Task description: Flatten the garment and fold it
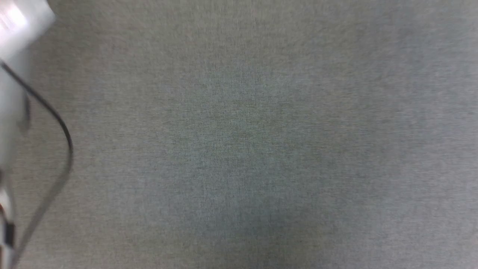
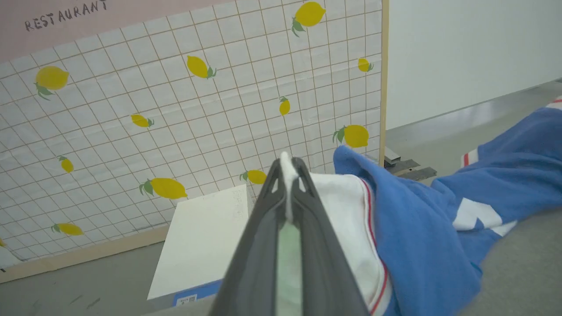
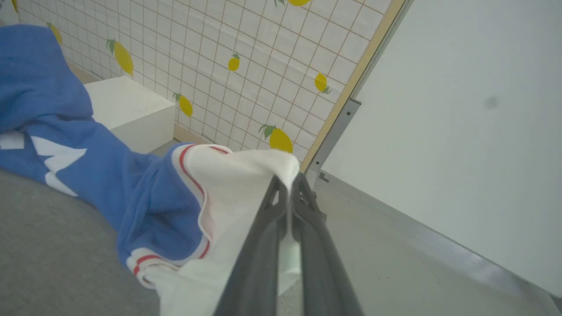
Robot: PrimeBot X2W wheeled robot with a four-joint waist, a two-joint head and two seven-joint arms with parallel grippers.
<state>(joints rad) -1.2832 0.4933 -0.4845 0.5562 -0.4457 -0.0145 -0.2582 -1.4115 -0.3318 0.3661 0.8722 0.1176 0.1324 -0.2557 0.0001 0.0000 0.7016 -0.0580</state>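
blue shirt (image 2: 421, 219) is sagging onto the grey table (image 2: 518, 267). left gripper (image 2: 290, 164) is pinching one sleeve (image 2: 342, 202), right gripper (image 3: 290, 182) is pinching the other sleeve (image 3: 232, 175). its length is running straight between them, both equally near.

Our left claw (image 2: 289, 163): two long dark fingers pressed together, pinching white sleeve edge of royal-blue jersey garment (image 2: 417, 228). Our right claw (image 3: 290, 183): likewise clamped on white sleeve cloth. Our pale left forearm (image 1: 13, 97) blurred at head view's left edge, black cable (image 1: 56, 116) looping beside it.
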